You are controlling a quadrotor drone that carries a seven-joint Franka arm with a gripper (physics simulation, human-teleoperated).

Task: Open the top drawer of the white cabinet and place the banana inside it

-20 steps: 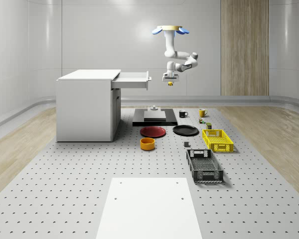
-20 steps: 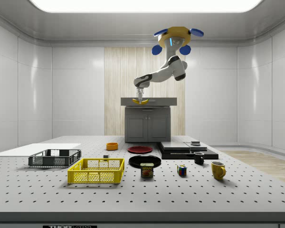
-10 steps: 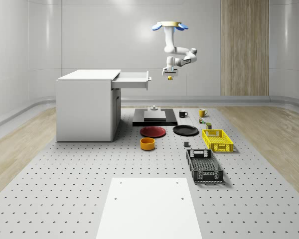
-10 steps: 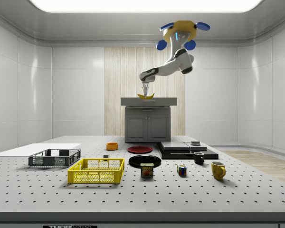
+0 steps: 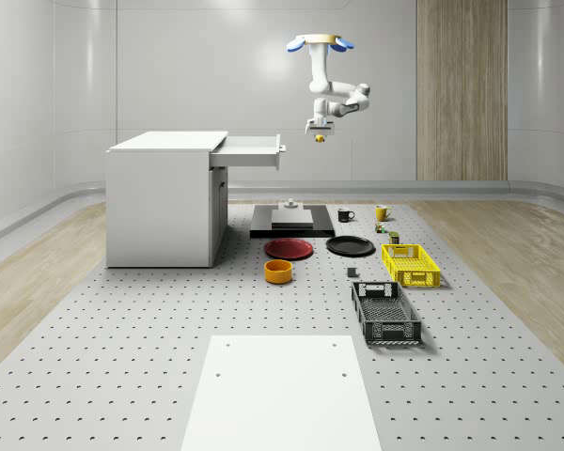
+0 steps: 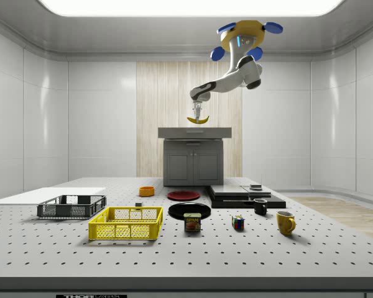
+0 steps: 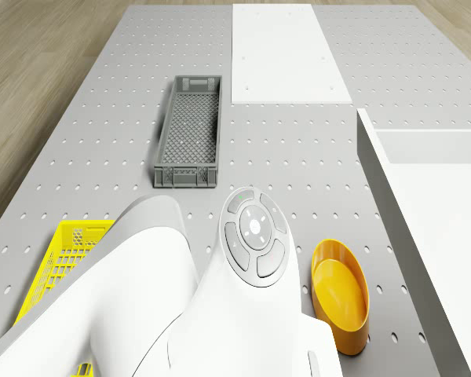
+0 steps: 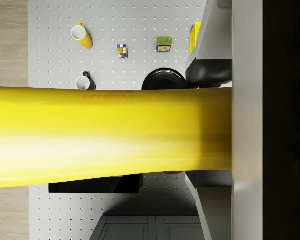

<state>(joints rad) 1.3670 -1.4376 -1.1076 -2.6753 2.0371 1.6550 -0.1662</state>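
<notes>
Banana (image 6: 198, 120) was clamped in gripper (image 5: 320, 132), airborne at 2 o'clock from the open top drawer (image 5: 251, 150); drone (image 5: 319, 42) hovered near the ceiling; grey perforated table (image 5: 122, 319), pale walled room.

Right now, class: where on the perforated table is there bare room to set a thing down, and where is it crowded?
Bare: between the white cabinet and the white board. Crowded: beside the orange bowl, red plate, black plate, yellow crate and grey crate.
</notes>
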